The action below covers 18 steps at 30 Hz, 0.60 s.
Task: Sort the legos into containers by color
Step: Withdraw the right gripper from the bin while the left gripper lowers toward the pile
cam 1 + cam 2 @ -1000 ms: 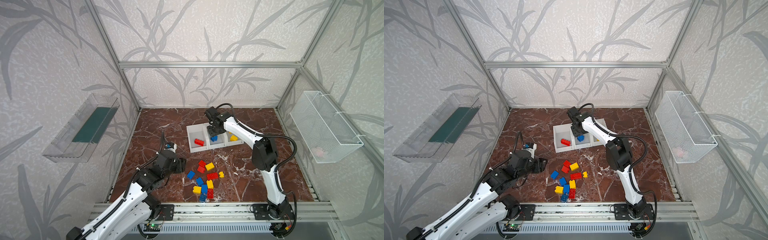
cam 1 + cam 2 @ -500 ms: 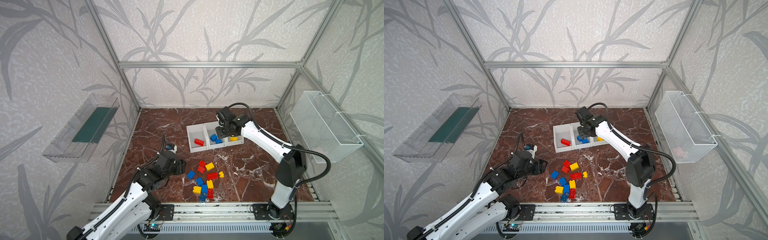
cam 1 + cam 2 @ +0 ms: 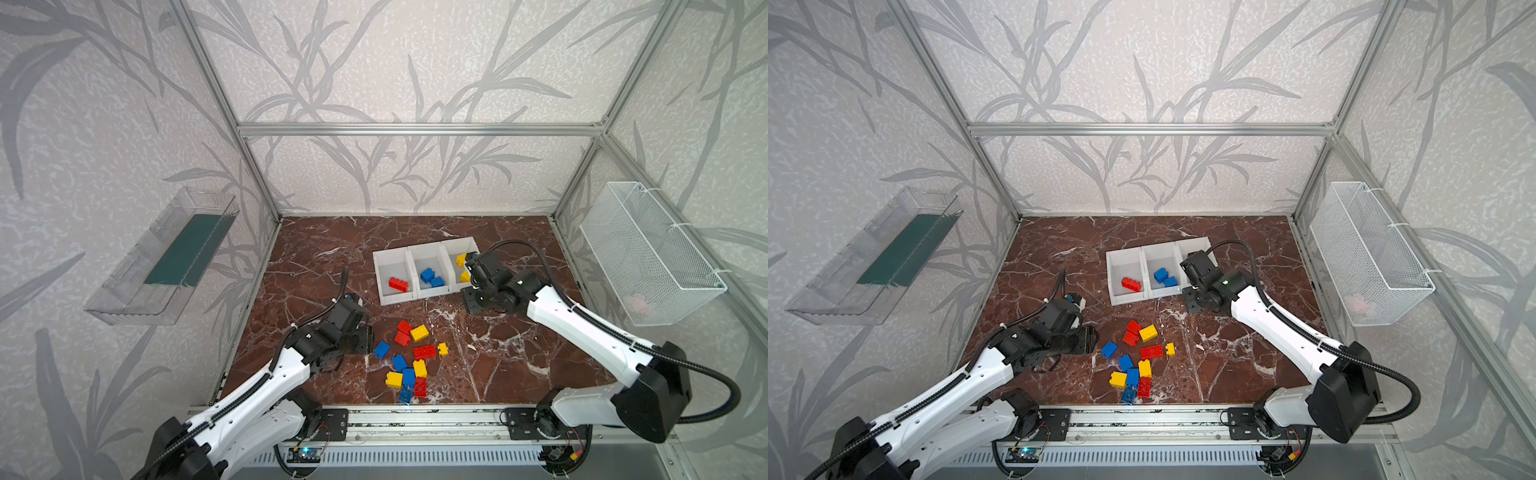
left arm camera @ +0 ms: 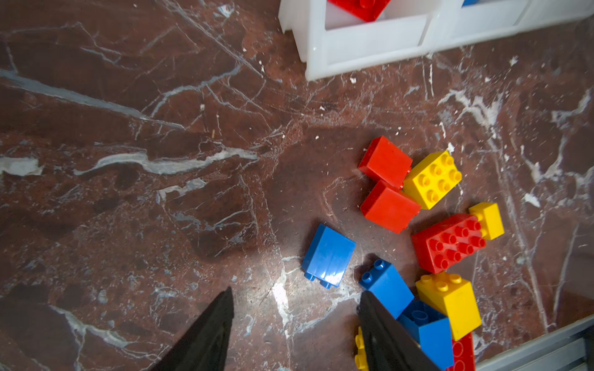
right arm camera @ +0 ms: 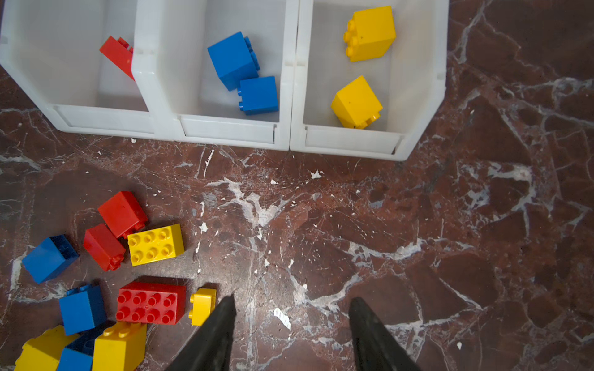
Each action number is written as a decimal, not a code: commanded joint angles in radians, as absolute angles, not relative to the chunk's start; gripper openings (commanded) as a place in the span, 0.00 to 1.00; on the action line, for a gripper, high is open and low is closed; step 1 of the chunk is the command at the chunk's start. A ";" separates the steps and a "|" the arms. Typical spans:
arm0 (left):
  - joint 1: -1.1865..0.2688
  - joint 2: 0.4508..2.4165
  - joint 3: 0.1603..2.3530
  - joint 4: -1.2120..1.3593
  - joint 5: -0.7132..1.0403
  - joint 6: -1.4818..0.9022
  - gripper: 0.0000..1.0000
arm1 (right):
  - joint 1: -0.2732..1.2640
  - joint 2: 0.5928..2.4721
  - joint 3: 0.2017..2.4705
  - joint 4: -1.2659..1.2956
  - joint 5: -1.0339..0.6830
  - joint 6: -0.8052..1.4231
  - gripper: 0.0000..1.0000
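Right of centre in a top view, the right gripper hangs off the right end of the white bins, having pulled back from above them, with loose bricks at lower centre. Low in the left wrist view, the left gripper hovers with jaws apart and empty beside a blue brick. Upper right in the right wrist view, two yellow bricks sit in the rightmost bin and the right gripper's jaws gape empty, so a drop looks finished and another pick due.
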State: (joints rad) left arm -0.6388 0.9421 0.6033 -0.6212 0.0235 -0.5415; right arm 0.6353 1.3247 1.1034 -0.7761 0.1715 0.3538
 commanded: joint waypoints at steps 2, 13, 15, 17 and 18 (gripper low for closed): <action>-0.684 1.014 0.640 -0.626 0.000 -0.501 0.67 | 0.629 1.254 1.049 -0.753 0.190 0.401 0.59; -0.739 1.237 0.702 -0.609 0.043 -0.441 0.68 | 0.615 1.144 0.945 -0.751 0.195 0.430 0.60; -0.753 1.277 0.716 -0.616 0.034 -0.432 0.68 | 0.614 1.123 0.925 -0.748 0.196 0.433 0.60; -0.759 1.312 0.727 -0.611 0.029 -0.425 0.68 | 0.614 1.101 0.908 -0.745 0.196 0.433 0.60; -0.762 1.330 0.731 -0.609 0.033 -0.423 0.68 | 0.614 1.091 0.901 -0.748 0.196 0.434 0.60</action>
